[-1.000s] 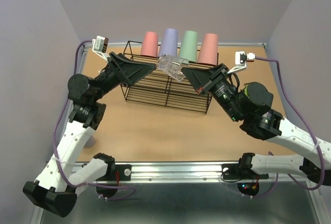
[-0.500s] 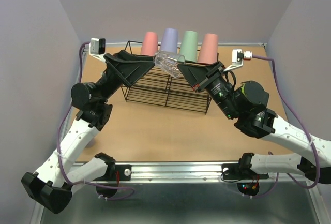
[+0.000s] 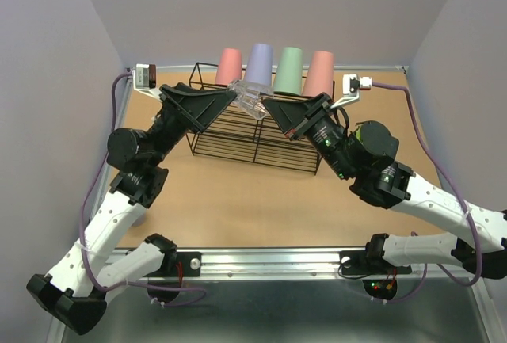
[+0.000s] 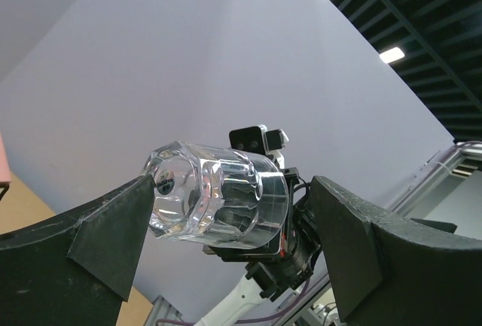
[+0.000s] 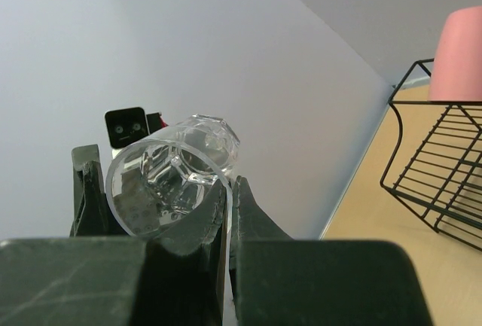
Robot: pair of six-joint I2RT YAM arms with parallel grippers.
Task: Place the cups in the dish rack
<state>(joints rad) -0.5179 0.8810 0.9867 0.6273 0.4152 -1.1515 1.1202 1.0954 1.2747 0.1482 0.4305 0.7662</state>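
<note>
While four cups (image 3: 260, 64) are sitting at the rack's (image 3: 238, 143) twelve o'clock, the right gripper (image 5: 228, 202) is pinching the clear cup (image 3: 250, 96), left gripper (image 4: 233, 194) spread.

No readable text, label, brand, number or sign shows on anything here.

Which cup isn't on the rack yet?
The clear cup, held aloft by the right hand; the four coloured cups stand inverted on the dish rack.
</note>
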